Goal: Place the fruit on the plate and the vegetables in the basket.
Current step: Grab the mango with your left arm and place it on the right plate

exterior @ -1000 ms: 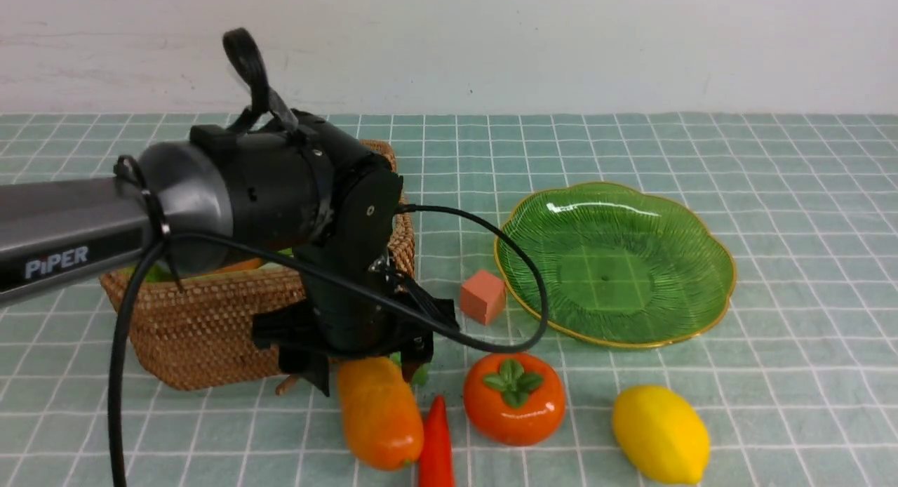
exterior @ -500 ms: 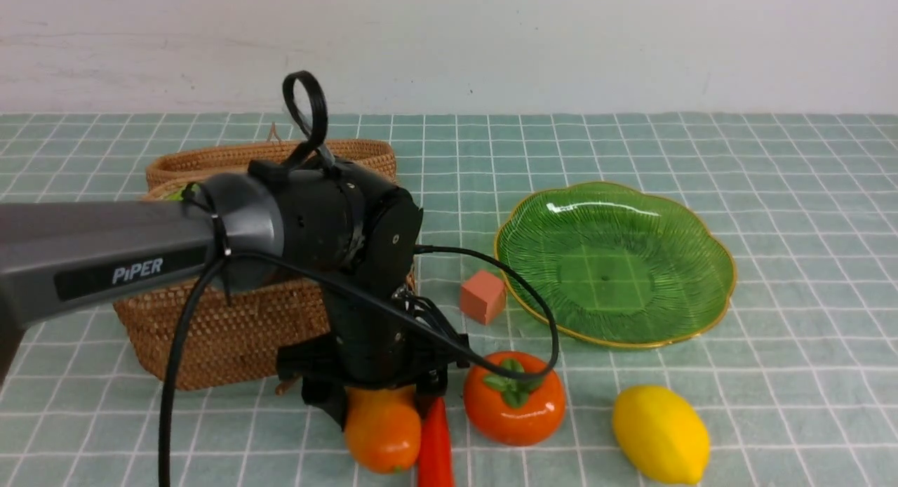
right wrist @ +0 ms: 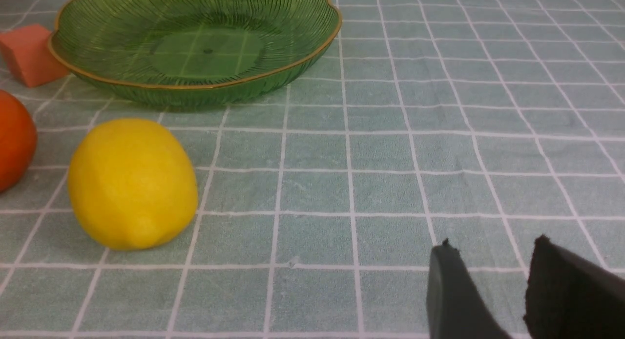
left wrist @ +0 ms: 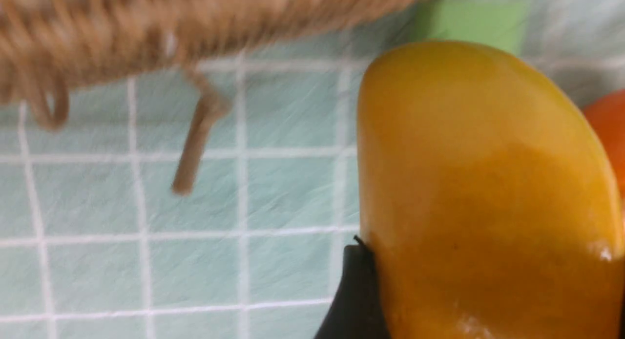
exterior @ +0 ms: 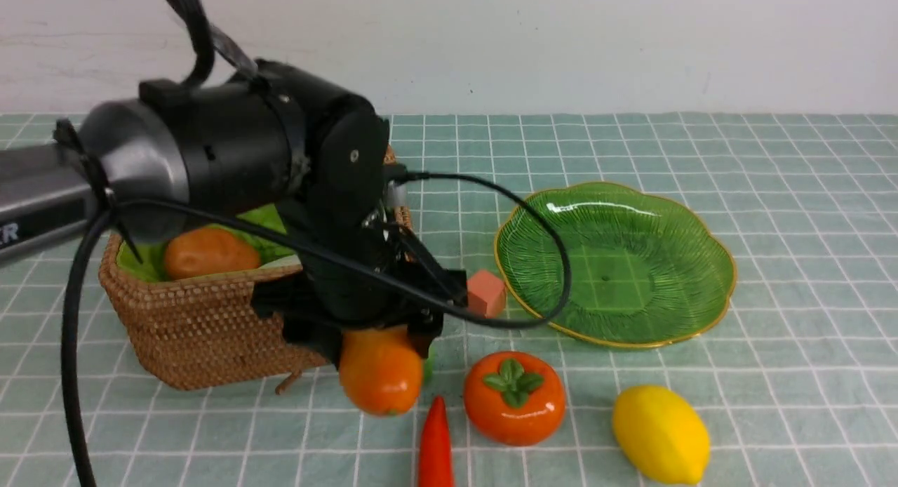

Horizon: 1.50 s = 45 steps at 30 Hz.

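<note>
Front view: your left tool [exterior: 375, 341] is gripping the mango [exterior: 380, 375] just in front of the basket [exterior: 203, 332], whose far side the arm [exterior: 210, 157] is hiding; a potato [exterior: 210, 252] is showing inside. The chili [exterior: 435, 445] is running off the bottom edge; persimmon [exterior: 514, 398] and lemon [exterior: 661, 433] are lying near the plate [exterior: 617, 262]. Left wrist: the mango [left wrist: 488, 182] is filling half the frame, the basket [left wrist: 195, 26] blurring. Right wrist: your right tool [right wrist: 493, 243] is standing parted, holding nothing, tips only showing, near the lemon [right wrist: 132, 182].

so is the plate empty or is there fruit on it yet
Empty: the plate shows only bare ribbed green glass. The lemon, persimmon and mango are all outside it.
</note>
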Tool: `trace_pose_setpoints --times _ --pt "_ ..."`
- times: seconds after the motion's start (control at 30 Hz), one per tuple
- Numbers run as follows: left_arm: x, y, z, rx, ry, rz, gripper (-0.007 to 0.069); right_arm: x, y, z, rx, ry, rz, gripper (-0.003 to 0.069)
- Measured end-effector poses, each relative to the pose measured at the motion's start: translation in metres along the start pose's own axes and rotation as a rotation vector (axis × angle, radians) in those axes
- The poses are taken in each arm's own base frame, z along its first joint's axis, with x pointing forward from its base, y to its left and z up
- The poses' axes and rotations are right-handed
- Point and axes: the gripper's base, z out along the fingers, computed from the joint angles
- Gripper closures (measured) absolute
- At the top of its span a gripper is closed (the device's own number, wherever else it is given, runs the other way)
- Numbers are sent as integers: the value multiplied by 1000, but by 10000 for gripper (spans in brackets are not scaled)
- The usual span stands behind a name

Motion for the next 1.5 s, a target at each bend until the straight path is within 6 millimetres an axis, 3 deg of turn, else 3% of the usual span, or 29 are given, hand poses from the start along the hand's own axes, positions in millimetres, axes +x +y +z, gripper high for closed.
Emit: trace_pose_setpoints --times 0.2,0.33,0.43,0.47,0.6,0.63,0.73,0.87,0.97,1.1,1.33,1.43,1.5 --pt "-33 -27 -33 159 -162 20 64 0 0 0 0 0 0 419" --pt "-58 -48 -29 218 -232 90 64 0 0 0 0 0 0 419" --pt "-83 -72 -11 277 -266 145 64 0 0 0 0 0 0 419" --pt "-84 -73 -6 275 -258 146 64 0 0 0 0 0 0 419" --pt "-103 -93 45 309 -247 163 64 0 0 0 0 0 0 419" --pt "-103 -93 47 309 -244 162 64 0 0 0 0 0 0 419" --pt "-104 -101 81 299 -228 171 64 0 0 0 0 0 0 419" --pt "-96 -113 94 300 -233 206 64 0 0 0 0 0 0 419" --pt "-90 -121 93 304 -243 230 57 0 0 0 0 0 0 419" --pt "-86 -125 92 295 -236 248 -33 0 0 0 0 0 0 419" --pt "-82 -118 86 234 -169 265 -32 0 0 0 0 0 0 419" --pt "-82 -109 58 222 -144 258 -9 0 0 0 0 0 0 419" --pt "-84 -94 10 204 -137 258 26 0 0 0 0 0 0 419"
